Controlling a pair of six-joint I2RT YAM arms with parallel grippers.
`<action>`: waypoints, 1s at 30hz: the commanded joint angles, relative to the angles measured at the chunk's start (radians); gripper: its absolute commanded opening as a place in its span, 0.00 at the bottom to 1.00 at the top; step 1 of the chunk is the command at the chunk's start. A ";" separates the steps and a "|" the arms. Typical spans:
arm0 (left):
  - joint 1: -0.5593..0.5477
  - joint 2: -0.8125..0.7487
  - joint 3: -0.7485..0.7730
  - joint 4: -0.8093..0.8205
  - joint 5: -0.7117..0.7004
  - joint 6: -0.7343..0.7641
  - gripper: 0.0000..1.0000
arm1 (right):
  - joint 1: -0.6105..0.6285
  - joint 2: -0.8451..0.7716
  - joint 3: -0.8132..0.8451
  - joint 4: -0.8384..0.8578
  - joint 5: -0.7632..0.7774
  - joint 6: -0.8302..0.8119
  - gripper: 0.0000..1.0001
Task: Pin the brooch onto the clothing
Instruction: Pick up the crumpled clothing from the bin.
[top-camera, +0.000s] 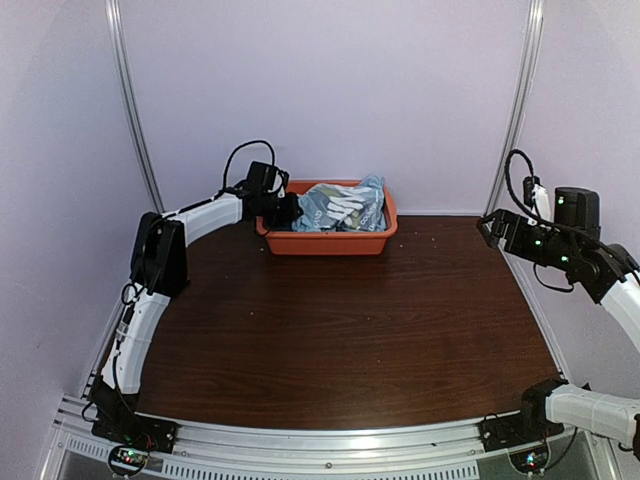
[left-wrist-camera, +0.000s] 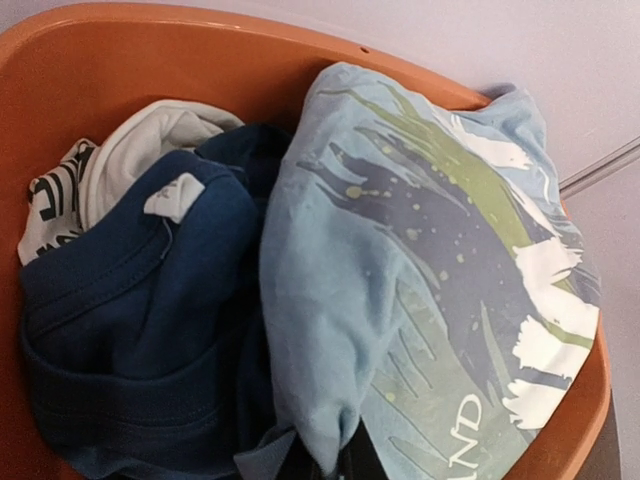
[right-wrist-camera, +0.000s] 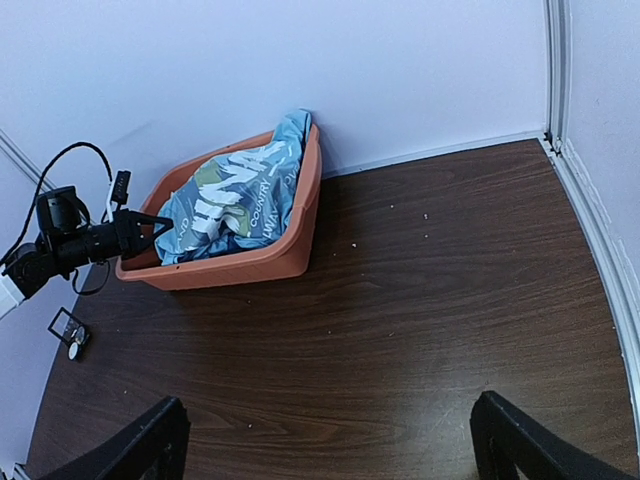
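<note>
Left claw (right-wrist-camera: 158, 222) is closed at the left rim of the orange bin (top-camera: 330, 243), its tips at the edge of the clothing (left-wrist-camera: 400, 280). Cloth is pinched. The clothing lies crumpled in the bin, beside a dark blue garment (left-wrist-camera: 130, 330) and a white garment (left-wrist-camera: 150, 135). Right claw (right-wrist-camera: 325, 415) is spread wide and empty above the bench (top-camera: 350, 330). The brooch (right-wrist-camera: 74, 350), a small pale disc, lies on the bench outside the bin, just beside a black case (right-wrist-camera: 63, 325).
</note>
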 joint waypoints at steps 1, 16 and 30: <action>-0.026 -0.082 0.025 0.059 0.029 -0.024 0.00 | 0.013 0.000 -0.021 0.026 -0.003 0.017 1.00; -0.140 -0.331 -0.041 0.088 0.008 -0.199 0.00 | 0.116 0.173 -0.163 0.418 -0.029 -0.047 1.00; -0.244 -0.726 -0.458 0.065 -0.117 -0.326 0.00 | 0.462 0.592 -0.180 0.999 0.179 -0.521 1.00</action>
